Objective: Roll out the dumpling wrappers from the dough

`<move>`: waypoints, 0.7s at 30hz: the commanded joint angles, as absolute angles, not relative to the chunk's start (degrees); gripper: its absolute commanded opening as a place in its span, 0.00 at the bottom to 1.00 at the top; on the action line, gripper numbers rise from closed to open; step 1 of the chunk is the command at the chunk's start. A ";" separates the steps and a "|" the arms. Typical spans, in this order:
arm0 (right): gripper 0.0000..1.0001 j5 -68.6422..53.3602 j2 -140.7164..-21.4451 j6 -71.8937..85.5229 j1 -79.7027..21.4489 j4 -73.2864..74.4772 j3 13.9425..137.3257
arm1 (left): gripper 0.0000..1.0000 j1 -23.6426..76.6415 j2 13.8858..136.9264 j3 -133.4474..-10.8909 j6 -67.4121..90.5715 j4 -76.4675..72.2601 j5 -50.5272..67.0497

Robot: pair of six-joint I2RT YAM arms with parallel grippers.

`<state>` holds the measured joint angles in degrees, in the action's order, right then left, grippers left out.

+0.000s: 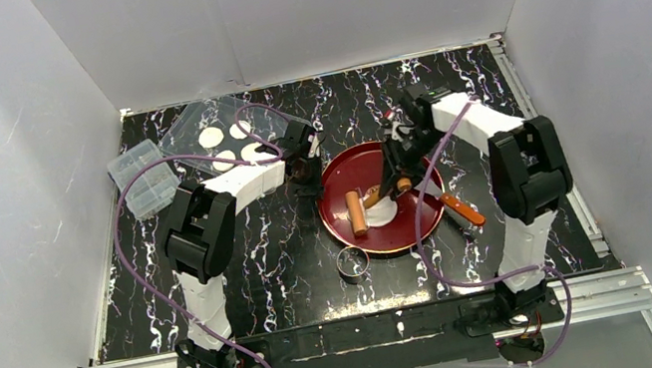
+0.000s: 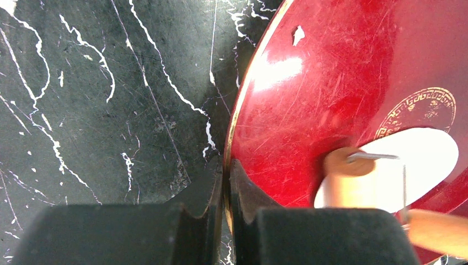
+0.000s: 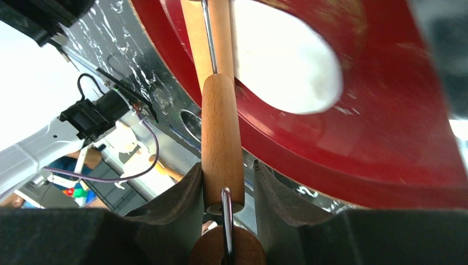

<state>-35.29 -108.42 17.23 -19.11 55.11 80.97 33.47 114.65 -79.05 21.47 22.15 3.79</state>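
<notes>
The dough (image 1: 389,211) is a flattened white patch on the red plate (image 1: 344,166); it also shows in the left wrist view (image 2: 425,157) and the right wrist view (image 3: 287,66). A wooden roller (image 1: 356,212) lies on the plate at the dough's left edge. My right gripper (image 1: 393,175) is shut on the roller's wooden handle (image 3: 222,138). My left gripper (image 1: 305,175) is shut on the plate's left rim (image 2: 238,105). Several round white wrappers (image 1: 213,137) lie on a clear lid at the back left.
A small metal ring (image 1: 351,263) stands just in front of the plate. An orange-handled tool (image 1: 461,208) rests across the plate's right rim. A clear plastic box (image 1: 143,179) sits at the far left. A tiny white scrap (image 2: 298,35) sticks to the plate.
</notes>
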 commanded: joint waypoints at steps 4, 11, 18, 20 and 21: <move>0.01 -12.57 -103.48 12.59 -8.29 60.86 71.87 | 0.00 34.19 115.92 -77.52 18.55 28.03 -0.11; 0.01 -18.31 -108.34 18.83 -16.20 56.47 75.79 | 0.00 34.19 115.76 -77.16 18.38 28.00 -0.27; 0.01 -23.01 -113.29 19.11 -22.14 58.57 84.91 | 0.00 34.19 115.31 -77.04 18.28 27.95 -0.47; 0.01 -23.00 -110.83 18.30 -19.61 58.83 83.45 | 0.00 34.21 115.31 -76.92 18.28 27.86 -0.53; 0.01 -22.13 -109.61 17.62 -17.98 59.53 82.57 | 0.00 34.19 115.41 -77.02 18.40 27.78 -0.46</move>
